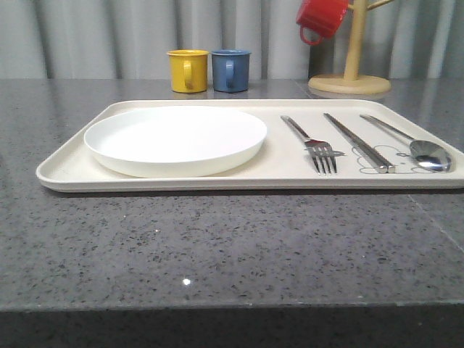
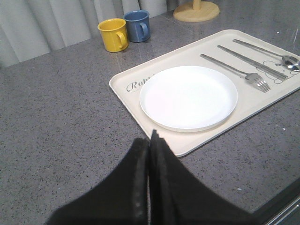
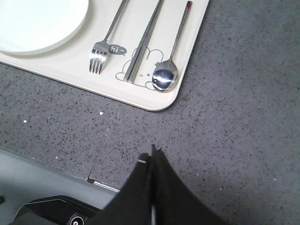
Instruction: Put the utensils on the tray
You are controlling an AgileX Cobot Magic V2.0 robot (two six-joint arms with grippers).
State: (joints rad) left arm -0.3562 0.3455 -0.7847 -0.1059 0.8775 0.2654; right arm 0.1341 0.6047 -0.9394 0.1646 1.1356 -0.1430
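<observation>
Speckled grey stone worktop (image 1: 217, 246) carried a large cream rectangular tray (image 1: 65, 168). On its left part sat a round white plate (image 1: 175, 138). On its right part lay, side by side: silver four-tined fork (image 1: 312, 143), silver chopstick pair (image 1: 359, 141), silver oval-bowled spoon (image 1: 413, 145). Left gripper (image 2: 150, 140) and right gripper (image 3: 152, 154): fingers pressed together, empty, over bare worktop.

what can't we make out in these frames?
- Rabbit drawing on the tray: partly covered by the chopsticks and spoon, right wrist view.
- "Rabbit" script: end hidden under the plate, left wrist view.
- Mug tree: top cut off by the front view's edge.
</observation>
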